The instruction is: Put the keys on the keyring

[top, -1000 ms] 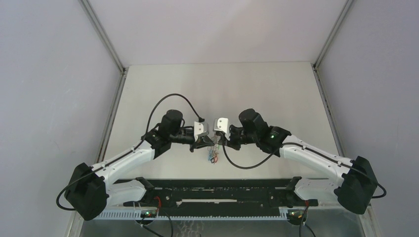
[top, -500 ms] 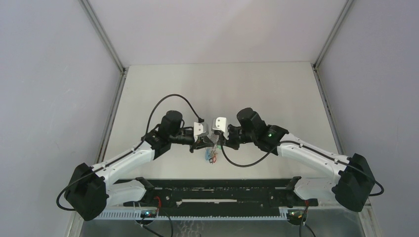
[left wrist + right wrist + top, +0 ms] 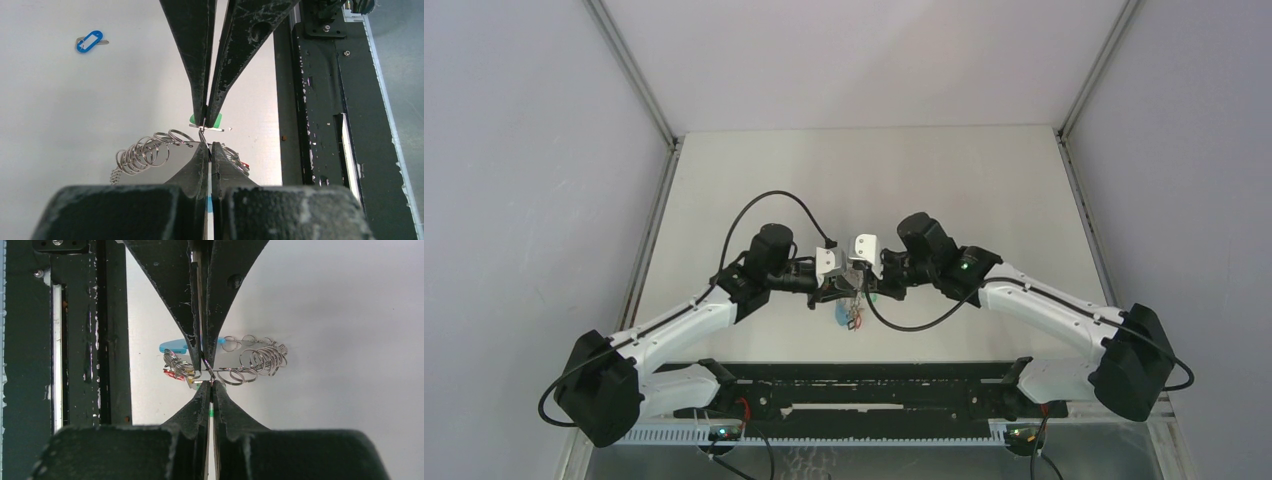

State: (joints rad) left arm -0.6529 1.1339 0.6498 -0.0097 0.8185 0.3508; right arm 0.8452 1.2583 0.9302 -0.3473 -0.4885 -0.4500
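Both arms reach in over the middle of the pale grey tabletop (image 3: 874, 180). Their wrists face each other and their tips nearly meet.

Left gripper (image 3: 209, 150): jaws closed. A strip of light blue shows in the slit between its fingers. From the right wrist view the same light-blue piece sticks out on either side of them. It is clamped on thin silver wire, in front of the light-blue piece.

The fringe of small silver links (image 3: 147, 152) fans out to one side of that grip. On the other side, towards the black base rail (image 3: 320, 100), hang tiny keys (image 3: 172, 374) with red and yellow plastic tags. Whether the lowest ones touch the table I cannot tell.

Right gripper (image 3: 211, 389): jaws closed. A sliver of green shows in its slit, and the left wrist view shows a green plastic tag just behind its tips. It is pinching thin silver wire (image 3: 216, 120). A short bit of silver metal sits at the tips, against the wire, between the two grippers. Whether it is threaded on I cannot tell.

One blue-tagged key (image 3: 90, 41) lies flat on the table, well apart from the rest.
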